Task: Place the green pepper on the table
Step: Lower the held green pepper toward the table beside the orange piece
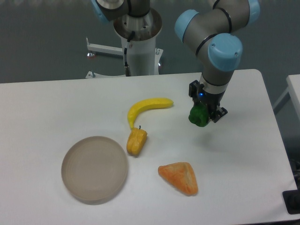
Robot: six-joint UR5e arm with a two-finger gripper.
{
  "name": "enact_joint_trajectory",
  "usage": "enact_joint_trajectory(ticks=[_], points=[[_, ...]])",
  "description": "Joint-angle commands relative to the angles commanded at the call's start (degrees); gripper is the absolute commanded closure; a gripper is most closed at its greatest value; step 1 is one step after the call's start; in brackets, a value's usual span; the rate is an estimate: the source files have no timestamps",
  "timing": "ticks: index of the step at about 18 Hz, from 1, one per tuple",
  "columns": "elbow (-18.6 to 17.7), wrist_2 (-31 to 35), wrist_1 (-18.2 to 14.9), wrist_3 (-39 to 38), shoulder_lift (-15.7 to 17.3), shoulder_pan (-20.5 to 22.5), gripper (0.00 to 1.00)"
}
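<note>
Green pepper (198, 116): one, clamped in fingers (204, 116); one banana (146, 108), one plate (94, 169).

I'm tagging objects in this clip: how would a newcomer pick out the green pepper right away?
Start at the large white tabletop and follow the grey-and-blue robot arm down on its right side. The small glossy dark-green lumpy pepper sits in the arm's hand, right of the yellow banana. It is the only green item.

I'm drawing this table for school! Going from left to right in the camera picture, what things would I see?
Plate → yellow pepper → orange wedge-shaped food → green pepper, in the gripper. The banana overlaps the yellow pepper sideways, so it is left out.
</note>
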Motion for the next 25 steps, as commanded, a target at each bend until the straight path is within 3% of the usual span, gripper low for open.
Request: enact_joint_trajectory(ticks=[6,9,10,14,18,23,25], points=[[1.49,-0.35,0.09,-0.35,-1.05,0.09,0.95],[3.59,-0.7,0.17,-0.44,-3.24,0.09,0.95],[4.13,-0.7,0.87,-0.44,-3.95,0.09,0.95],[4.83,-0.79,8.86,-0.26,-8.07,0.18,0.96],[5.98,-0.88,11.07,0.44,-10.81,0.09,0.95],[7.21,-0.79,11.77,0.26,-12.83,-0.17,0.83],[6.77,-0.79,13.79,0.26,-13.36,-0.26,0.73]])
